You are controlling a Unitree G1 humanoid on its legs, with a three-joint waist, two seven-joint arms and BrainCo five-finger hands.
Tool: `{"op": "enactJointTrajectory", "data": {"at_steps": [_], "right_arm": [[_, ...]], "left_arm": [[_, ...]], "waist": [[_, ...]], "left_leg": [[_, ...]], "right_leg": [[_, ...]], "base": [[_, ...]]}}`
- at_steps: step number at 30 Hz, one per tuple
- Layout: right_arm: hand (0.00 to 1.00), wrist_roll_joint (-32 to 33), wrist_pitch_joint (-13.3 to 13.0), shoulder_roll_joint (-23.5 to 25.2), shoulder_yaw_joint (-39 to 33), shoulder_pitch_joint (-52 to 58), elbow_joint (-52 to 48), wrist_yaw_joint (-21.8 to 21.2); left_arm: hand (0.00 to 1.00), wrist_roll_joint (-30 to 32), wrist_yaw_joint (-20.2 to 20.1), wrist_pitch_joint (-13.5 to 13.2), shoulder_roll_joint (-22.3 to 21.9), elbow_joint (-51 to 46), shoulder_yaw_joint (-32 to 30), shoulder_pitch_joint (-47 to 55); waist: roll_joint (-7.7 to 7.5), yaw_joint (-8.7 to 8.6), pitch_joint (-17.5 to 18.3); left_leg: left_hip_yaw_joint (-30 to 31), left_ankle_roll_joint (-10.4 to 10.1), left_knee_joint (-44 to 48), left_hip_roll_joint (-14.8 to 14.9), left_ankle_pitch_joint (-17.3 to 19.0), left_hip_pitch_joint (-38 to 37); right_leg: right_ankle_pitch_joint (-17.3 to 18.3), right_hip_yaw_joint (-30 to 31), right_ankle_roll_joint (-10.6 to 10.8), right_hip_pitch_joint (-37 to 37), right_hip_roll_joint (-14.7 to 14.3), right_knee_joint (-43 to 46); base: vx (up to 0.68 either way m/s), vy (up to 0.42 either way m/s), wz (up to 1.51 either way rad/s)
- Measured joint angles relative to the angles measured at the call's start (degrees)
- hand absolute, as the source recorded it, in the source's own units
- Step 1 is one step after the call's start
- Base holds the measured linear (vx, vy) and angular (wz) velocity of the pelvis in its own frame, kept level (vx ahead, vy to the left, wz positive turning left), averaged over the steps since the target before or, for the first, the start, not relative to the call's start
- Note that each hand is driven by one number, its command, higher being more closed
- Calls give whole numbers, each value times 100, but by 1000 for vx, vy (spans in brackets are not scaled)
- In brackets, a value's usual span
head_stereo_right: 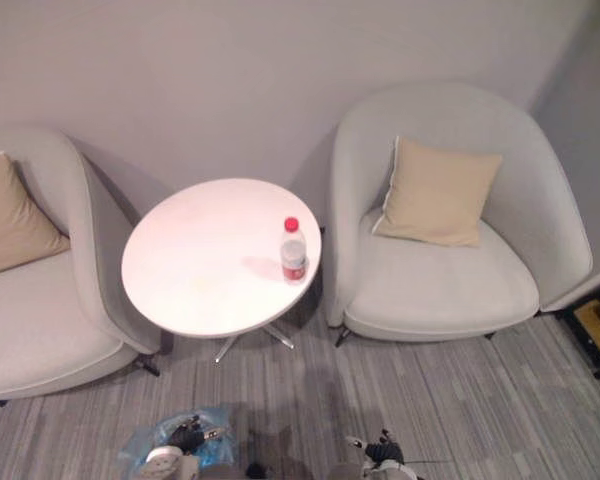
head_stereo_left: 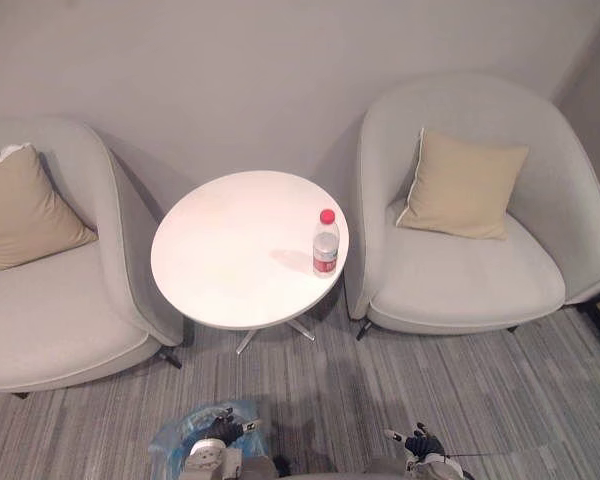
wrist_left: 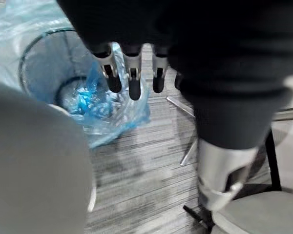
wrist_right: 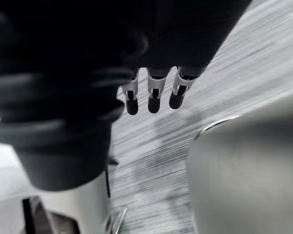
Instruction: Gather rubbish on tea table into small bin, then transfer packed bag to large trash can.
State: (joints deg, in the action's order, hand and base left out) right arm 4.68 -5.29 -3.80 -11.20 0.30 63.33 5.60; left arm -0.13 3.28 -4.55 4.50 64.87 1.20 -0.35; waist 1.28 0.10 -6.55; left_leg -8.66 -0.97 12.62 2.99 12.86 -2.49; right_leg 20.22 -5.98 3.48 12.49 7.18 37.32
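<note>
Count: armchairs 2, cushions 2, desk 1, bottle 1, small bin 1, hands 2. Left armchair (head_stereo_left: 60, 310), pale grey, well ahead of the left hand and out to its left, carries one tan cushion (head_stereo_left: 25, 210) against its back. Left hand (head_stereo_left: 220, 432) hangs low over the carpet (head_stereo_left: 430, 380), fingers (wrist_left: 133, 73) straight and a little spread, nothing held. Small bin (wrist_left: 44, 63), wire-walled and lined with a blue bag (wrist_left: 112, 112), stands on the floor directly under and just to the left of this hand; crumpled blue plastic lies inside, other contents cannot be told. Round white desk (head_stereo_left: 230, 250) stands ahead of both hands, between the two armchairs, well apart from either hand. One clear bottle (head_stereo_left: 325, 243), red cap and red label, stands upright near the desk's right edge: ahead and right of the left hand, ahead and slightly left of the right hand, far from both. Right hand (head_stereo_left: 420, 443) also low above the carpet, fingers (wrist_right: 154, 95) straight, apart, empty. Right armchair (head_stereo_left: 470, 280), ahead and right of the right hand, holds the second tan cushion (head_stereo_left: 460, 185).
</note>
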Motion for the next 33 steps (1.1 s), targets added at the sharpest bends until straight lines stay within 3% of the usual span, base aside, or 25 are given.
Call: {"op": "enactJointTrajectory", "data": {"at_steps": [1,2,3,4,6,8,11,17,20,28,33], "right_arm": [[0,2,-3,-4,5,-10,-30,-2],[0,-1,-4,-1,14,-1,-74,1],[0,7,8,35,14,95,-43,2],[0,36,5,17,-18,91,-16,-3],[0,31,11,-186,-37,70,56,11],[0,29,11,-210,-116,67,58,12],[0,15,16,-217,-124,76,133,14],[0,-221,15,-304,153,63,116,165],[0,-490,22,-312,486,46,-169,237],[0,-1235,-130,-729,736,87,-3159,505],[0,-1601,-203,-789,663,94,-3676,663]], "left_arm": [[0,1,0,0,-16,9,2,6],[0,3,-1,-1,-2,8,4,16],[0,11,-12,-10,102,10,0,37],[0,12,12,1,40,55,-25,-7],[0,16,-1,-9,-196,62,-210,30],[0,28,-7,-8,-287,107,-249,36],[0,93,-8,-11,-284,120,-251,31],[0,179,0,-10,-161,206,-199,1],[0,225,26,-7,-35,210,-167,11],[0,337,109,-18,62,144,28,11],[0,353,108,-23,70,51,59,64]], "waist": [[35,-19,-5],[-4,-28,11],[-253,-35,80],[-179,-33,77],[170,64,90],[294,6,127],[251,20,117],[205,20,131],[79,39,149],[-5,43,151],[-10,29,154]], "left_leg": [[119,-47,-37,83,-28,-43],[231,-109,-69,104,-64,-83],[452,-194,-71,-93,-64,-80],[563,-288,-71,-8,-8,-118],[618,-452,-280,284,-128,-164],[720,-483,-443,357,-276,-207],[778,-472,-566,369,-455,-355],[1097,-473,-703,318,-459,-239],[1179,-486,-797,276,-466,-141],[1250,-492,-864,115,-496,-74],[1327,-531,-998,171,-584,-86]], "right_leg": [[-56,185,7,135,-173,-311],[-350,441,74,147,-296,-914],[-1450,708,-33,147,-209,-1704],[-1395,612,-73,114,-266,-1601],[-1449,449,-146,-148,-473,-1962],[-1498,291,-222,-331,-539,-2243],[-1582,159,-287,-683,-547,-2622],[-1991,-118,-191,-1059,-514,-3438],[-2186,-233,-168,-1091,-475,-3712],[-2585,-231,-87,-1262,-340,-4236],[-2569,-311,-75,-1254,-383,-4237]], "base": [[236,-173,80],[243,-187,90],[200,-152,82],[263,-202,64],[249,-199,25],[152,-121,31],[86,-64,24],[-15,55,29],[-64,79,26],[-79,44,2],[-27,-22,8]]}}
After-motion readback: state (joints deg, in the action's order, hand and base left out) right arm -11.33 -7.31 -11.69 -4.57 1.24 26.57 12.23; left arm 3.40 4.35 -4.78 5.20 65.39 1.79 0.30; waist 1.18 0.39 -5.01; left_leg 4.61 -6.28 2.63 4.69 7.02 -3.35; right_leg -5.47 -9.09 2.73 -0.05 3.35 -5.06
